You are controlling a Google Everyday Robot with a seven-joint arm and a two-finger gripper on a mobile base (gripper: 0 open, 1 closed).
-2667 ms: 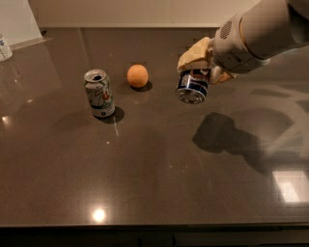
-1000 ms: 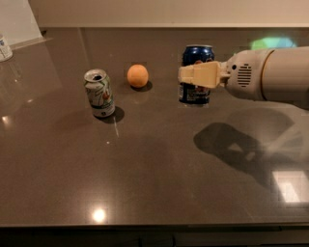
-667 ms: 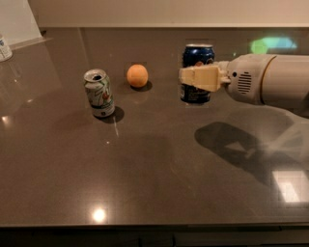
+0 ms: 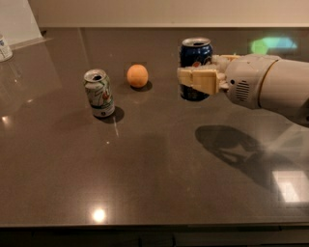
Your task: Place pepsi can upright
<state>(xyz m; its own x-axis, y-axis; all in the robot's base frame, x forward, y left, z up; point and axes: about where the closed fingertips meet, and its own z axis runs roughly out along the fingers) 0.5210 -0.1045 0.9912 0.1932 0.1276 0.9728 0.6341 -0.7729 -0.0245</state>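
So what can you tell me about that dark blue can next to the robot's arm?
The dark blue metal soda can is held upright in the air above the dark glossy table, towards the far side. It has a silver rim on top, and a bit of a red-and-white logo shows on its side. The robot's cream gripper sits at its middle and hides much of its front. The gripper is holding the can. A small orange ball lies nearby, apart from it.

Dark glossy table fills my view, pale wall along its far edge, white panel far left, round glare near left, square glare near right, green glint far right, my gripper over the far-right part.
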